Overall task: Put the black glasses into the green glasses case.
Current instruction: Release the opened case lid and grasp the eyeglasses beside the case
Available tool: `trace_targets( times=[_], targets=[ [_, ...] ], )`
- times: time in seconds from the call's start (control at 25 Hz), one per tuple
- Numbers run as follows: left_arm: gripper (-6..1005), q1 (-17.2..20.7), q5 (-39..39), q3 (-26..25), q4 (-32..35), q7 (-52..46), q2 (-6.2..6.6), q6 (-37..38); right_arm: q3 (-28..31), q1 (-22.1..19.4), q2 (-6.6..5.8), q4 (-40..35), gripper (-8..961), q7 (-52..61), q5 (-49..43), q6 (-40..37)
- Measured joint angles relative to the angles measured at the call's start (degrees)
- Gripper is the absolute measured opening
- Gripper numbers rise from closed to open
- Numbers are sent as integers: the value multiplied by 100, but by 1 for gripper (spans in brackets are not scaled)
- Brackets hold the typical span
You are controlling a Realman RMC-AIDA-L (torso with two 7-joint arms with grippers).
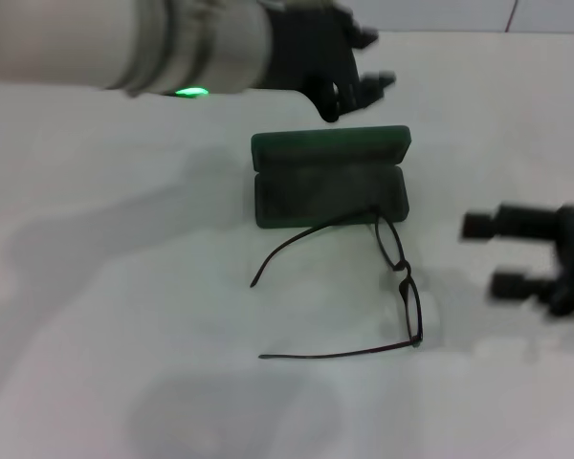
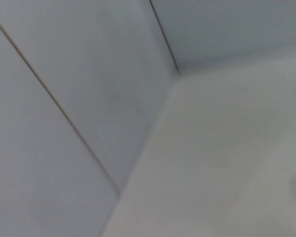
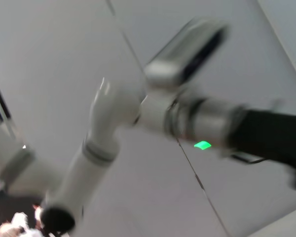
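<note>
Head view: black glasses [image 1: 387, 287] (beside green glasses case [image 1: 330, 178]) lie between two empty, parted jaws.

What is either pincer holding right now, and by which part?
Nothing is held. The left pincer is open above the table beyond the green glasses case; the right pincer is open at the table's right. The black glasses lie free, unfolded, before the open case.

No legible text or labels

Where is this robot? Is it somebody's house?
Probably not a house; more likely a robot test room. There is a bare white table, plain panelled walls, and only the black glasses and green glasses case laid out.
</note>
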Motion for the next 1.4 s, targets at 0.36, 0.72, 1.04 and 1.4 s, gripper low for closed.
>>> trace_targets(
  times=[0.36, 0.72, 1.04, 1.4],
  targets=[
    [293, 1760, -4592, -1766, -518, 2772, 5, 1081, 2464, -206, 328, -3770, 770, 3805, -4229, 1625],
    [257, 1573, -6492, -2891, -3567, 4296, 17, 2570, 3629, 589, 1321, -5354, 767, 6499, -8250, 741],
    [249, 1147, -6336, -3156, -5417, 5638, 140, 3452, 2715, 1570, 1354, -4154, 766, 7706, -9135, 1388],
    [241, 932, -6269, -3232, -6652, 6373, 313, 3730, 2091, 2011, 1378, -3162, 767, 8053, -9066, 2042]
  ],
)
